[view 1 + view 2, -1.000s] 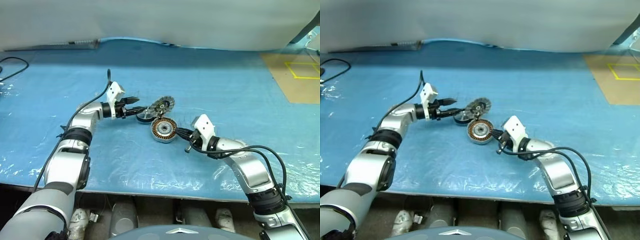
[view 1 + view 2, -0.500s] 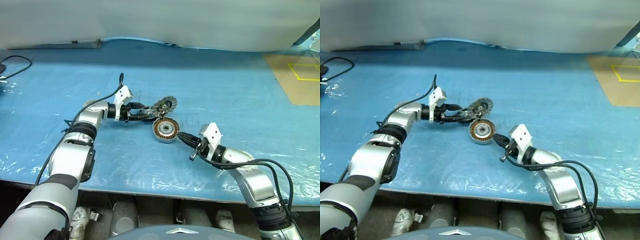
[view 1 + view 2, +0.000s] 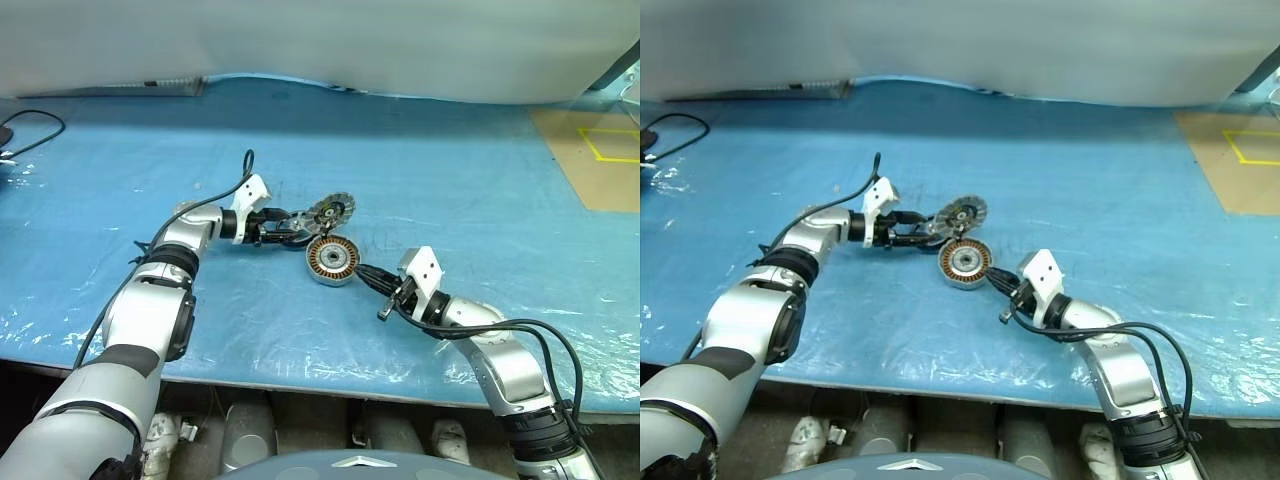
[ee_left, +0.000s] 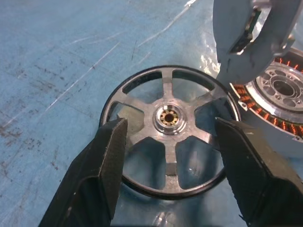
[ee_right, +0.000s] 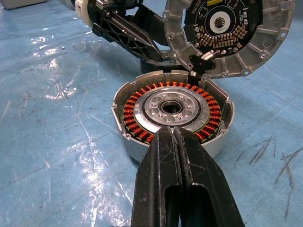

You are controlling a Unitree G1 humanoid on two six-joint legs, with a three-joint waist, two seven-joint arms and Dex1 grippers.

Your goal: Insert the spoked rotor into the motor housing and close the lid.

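The spoked rotor [image 4: 166, 144] is seen lying flat on the blue-covered worktop [image 3: 480, 180], just beside the motor housing [image 3: 331, 259], on the side of the housing toward the robot's left. Its dark rim, broad silver spokes and brass-coloured central hub are shown from above in the left wrist view. The left claw [image 3: 290, 228] is placed over the rotor with its two black fingers [image 4: 102, 179] spread wide, one on either side of the hub, above the spokes; whether the fingers touch the rotor cannot be told, and nothing is gripped between them.

The motor housing is set on the worktop with its ring of orange-copper windings and metal centre facing upward. The lid [image 5: 227, 33] is held upright at the far edge of the housing, attached to it by a dark joint at the rim and tilted open, so that a dark circuit board at its centre is turned toward the right wrist camera.

The right claw [image 3: 366, 271] is positioned just beside the housing, on the side toward the robot's right, with its fingers [image 5: 180, 189] pressed together and nothing between them. A black cable [image 3: 30, 125] is seen well apart from the housing, at the left edge of the worktop.
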